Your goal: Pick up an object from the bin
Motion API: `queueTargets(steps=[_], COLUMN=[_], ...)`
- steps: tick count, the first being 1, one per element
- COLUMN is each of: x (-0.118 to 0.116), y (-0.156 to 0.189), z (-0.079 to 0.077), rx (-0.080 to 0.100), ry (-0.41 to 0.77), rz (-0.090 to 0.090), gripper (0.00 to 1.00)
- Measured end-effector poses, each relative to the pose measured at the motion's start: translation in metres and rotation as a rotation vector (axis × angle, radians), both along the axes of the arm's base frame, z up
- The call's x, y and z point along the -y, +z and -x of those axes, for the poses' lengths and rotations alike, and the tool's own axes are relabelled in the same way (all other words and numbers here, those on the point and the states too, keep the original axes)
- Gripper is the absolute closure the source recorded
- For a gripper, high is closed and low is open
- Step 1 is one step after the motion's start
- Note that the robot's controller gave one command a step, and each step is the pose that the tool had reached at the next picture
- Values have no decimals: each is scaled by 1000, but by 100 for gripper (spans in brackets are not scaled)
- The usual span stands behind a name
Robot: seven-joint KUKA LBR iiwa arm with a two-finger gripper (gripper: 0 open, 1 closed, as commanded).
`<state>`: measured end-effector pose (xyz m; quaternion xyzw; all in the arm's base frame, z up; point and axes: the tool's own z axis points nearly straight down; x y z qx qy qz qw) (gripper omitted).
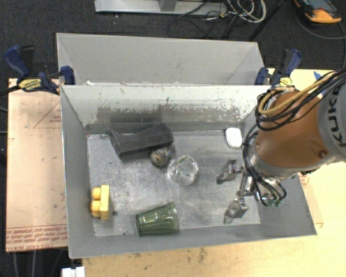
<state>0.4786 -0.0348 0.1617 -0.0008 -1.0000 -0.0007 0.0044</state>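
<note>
Fingers [235, 210] spread, bases under orange cover [288, 140]

The arm's orange cover [294, 134] hides the bin's [75, 154] right wall and meets a grey section that is cut off at the view's right edge

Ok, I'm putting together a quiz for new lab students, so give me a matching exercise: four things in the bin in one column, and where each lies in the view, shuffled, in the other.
Things:
1. yellow block
2. green cup
3. dark slab
4. small white piece

Places in the view:
A. upper right
B. bottom edge, near the middle, lying on its side
C. far left, lower part
D. upper left

Pairs: 1-C, 2-B, 3-D, 4-A
</note>
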Motion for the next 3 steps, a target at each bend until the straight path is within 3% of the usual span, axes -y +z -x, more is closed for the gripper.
queueTargets(steps=[1, 2, 3], x=[0, -34, -62], y=[4, -57, -64], z=[-2, -27, -63], rx=[8, 15, 0], ry=[1, 53, 42], rz=[1, 1, 0], gripper=[0, 0, 0])
